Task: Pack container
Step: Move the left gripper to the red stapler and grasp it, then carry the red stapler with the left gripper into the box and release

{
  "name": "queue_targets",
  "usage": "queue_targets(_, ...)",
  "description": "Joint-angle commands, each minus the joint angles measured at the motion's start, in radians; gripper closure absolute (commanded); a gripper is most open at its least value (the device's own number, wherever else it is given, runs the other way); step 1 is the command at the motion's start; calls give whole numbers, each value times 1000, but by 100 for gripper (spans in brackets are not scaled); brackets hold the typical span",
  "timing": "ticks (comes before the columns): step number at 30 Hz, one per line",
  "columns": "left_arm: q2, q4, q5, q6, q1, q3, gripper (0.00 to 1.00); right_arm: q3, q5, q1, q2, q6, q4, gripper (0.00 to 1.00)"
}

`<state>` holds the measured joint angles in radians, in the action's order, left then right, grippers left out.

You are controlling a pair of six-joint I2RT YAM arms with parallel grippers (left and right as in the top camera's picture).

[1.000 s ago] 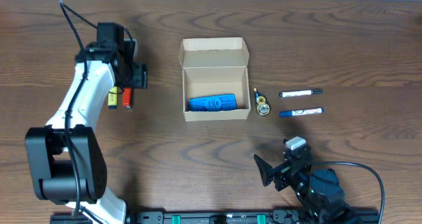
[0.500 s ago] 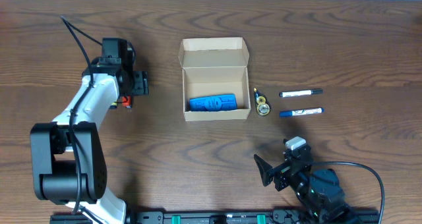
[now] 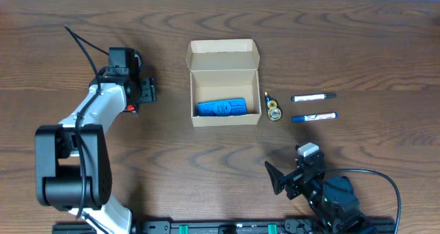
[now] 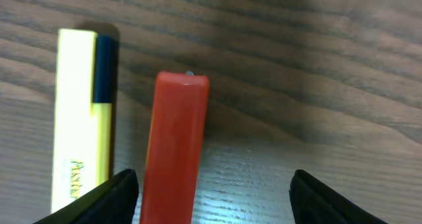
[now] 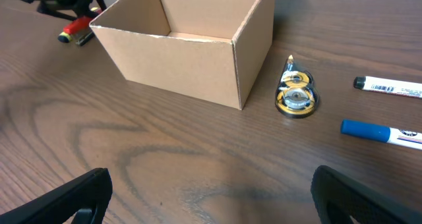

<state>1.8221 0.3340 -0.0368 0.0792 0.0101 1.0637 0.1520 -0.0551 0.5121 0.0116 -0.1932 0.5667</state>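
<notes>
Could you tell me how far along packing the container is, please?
Done: a blue item lies in the open container. In hand: nothing; the open left gripper hovers at the red stick, beside a yellow stick. Left: both sticks, the small gold item, the black-capped marker and the blue marker, all outside it. The right gripper is open, holding nothing.
</notes>
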Motion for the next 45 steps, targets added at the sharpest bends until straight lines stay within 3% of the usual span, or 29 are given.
queue_targets(1,51,-4,19,11,-4,-6,28,-3,6,11,-6,15,1,1)
queue_targets(5,55,-10,21,12,-4,-6,30,-3,6,11,-6,15,1,1)
queue_targets(14,56,-8,32,15,-4,-7,65,-3,6,11,-6,15,1,1)
queue_targets(22,56,-2,44,15,-4,-5,87,-3,6,11,-6,15,1,1)
queue_targets(28,20,68,34,0,-1,77,94,-3,6,11,-6,15,1,1)
queue_targets(36,-86,255,2,-242,103,359,94,-3,6,11,-6,15,1,1)
queue_targets(42,-106,340,-17,-611,306,523,94,-3,6,11,-6,15,1,1)
queue_targets(45,-106,355,-97,-783,402,537,94,-3,6,11,-6,15,1,1)
